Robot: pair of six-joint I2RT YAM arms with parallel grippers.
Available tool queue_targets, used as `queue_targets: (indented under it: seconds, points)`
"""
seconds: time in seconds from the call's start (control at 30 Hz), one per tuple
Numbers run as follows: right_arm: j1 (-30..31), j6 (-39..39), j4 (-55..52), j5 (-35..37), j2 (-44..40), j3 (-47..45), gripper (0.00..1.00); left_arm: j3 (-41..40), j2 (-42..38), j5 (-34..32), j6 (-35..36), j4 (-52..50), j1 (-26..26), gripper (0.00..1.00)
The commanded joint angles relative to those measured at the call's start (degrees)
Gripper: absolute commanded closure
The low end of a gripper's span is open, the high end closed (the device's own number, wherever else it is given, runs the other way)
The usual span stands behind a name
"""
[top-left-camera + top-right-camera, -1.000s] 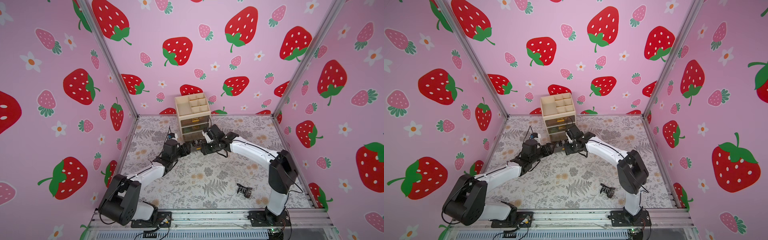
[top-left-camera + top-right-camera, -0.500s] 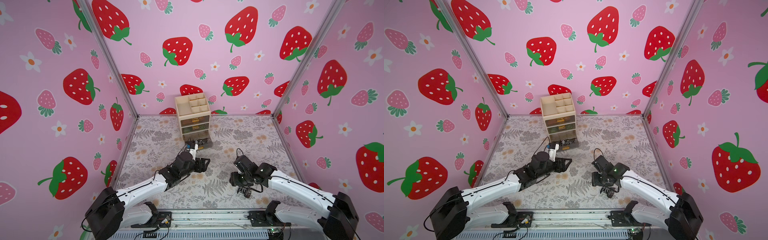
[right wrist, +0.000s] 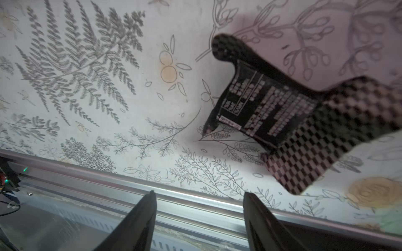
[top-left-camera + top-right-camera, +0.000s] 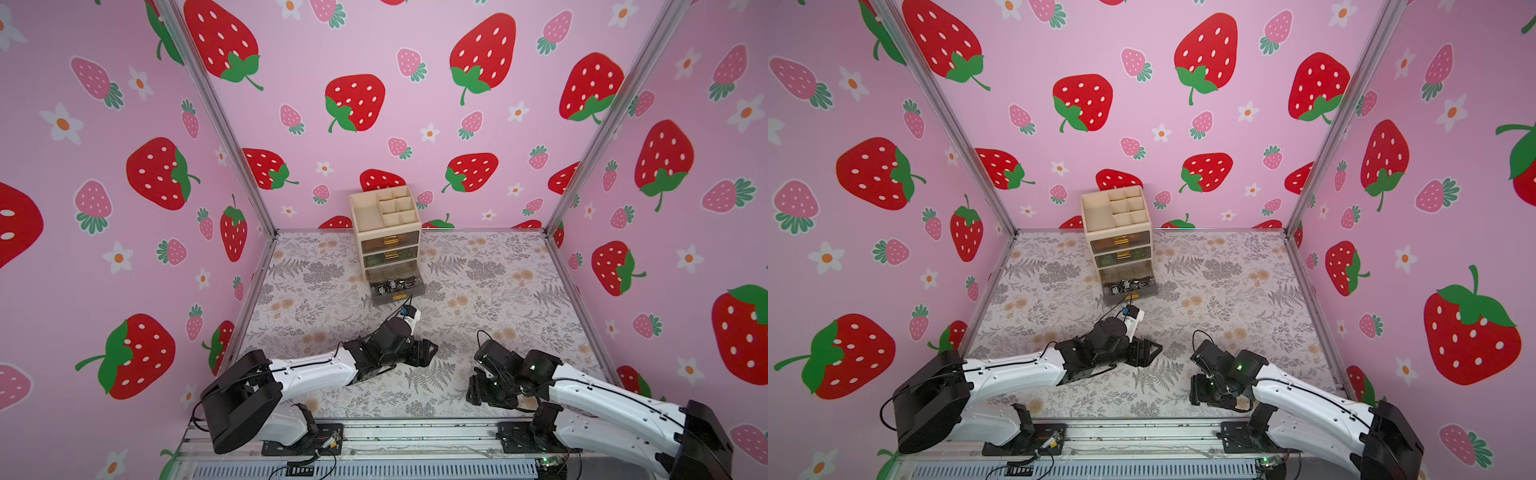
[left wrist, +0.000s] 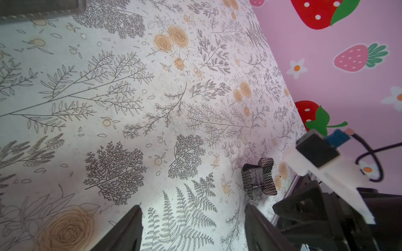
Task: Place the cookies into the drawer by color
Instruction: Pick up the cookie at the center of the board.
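The drawer stands at the back centre in both top views, its bottom drawer pulled out with black cookies inside. Green shows through the middle drawer. One black checkered cookie lies on the mat near the front edge, also in the left wrist view. My right gripper hovers open just short of it, the packet off to one side of the fingertips. In the top views the right gripper covers that cookie. My left gripper is open and empty over mid-table.
The metal front rail runs right under my right gripper's fingers. The right arm's wrist camera sits apart from my left gripper. Pink strawberry walls close in the mat on three sides.
Both grippers left the open bottom drawer. The left pulled back to mid-table; the right swung to the front, came down over the loose black cookie and opened wider.
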Motion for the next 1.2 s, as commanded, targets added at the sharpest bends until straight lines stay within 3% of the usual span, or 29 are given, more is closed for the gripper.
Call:
queue_targets:
  seconds: [0.0, 0.53, 0.77, 0.97, 1.17]
  points:
    - [0.3, 1.2, 1.3, 0.0, 2.0, -0.4, 0.28, 2.0, 0.2, -1.3, 0.1, 1.0, -0.1, 0.22]
    - [-15.5, -9.6, 10.3, -1.7, 11.3, 0.2, 0.23, -0.7, -4.4, -3.9, 1.6, -0.6, 1.4, 0.20]
    - [-18.6, -14.0, 12.3, 0.4, 16.9, 4.4, 0.23, -1.7, -6.1, -5.3, 2.2, -2.1, 2.5, 0.20]
    - [-18.1, -15.7, 8.0, 3.2, 21.1, 8.3, 0.36, -2.3, -5.6, -5.3, 2.0, -1.8, 3.5, 0.20]
    - [-16.0, -16.3, 3.1, 11.0, 22.8, 10.2, 0.49, -2.4, -4.3, -4.6, 1.8, -0.9, 5.2, 0.20]
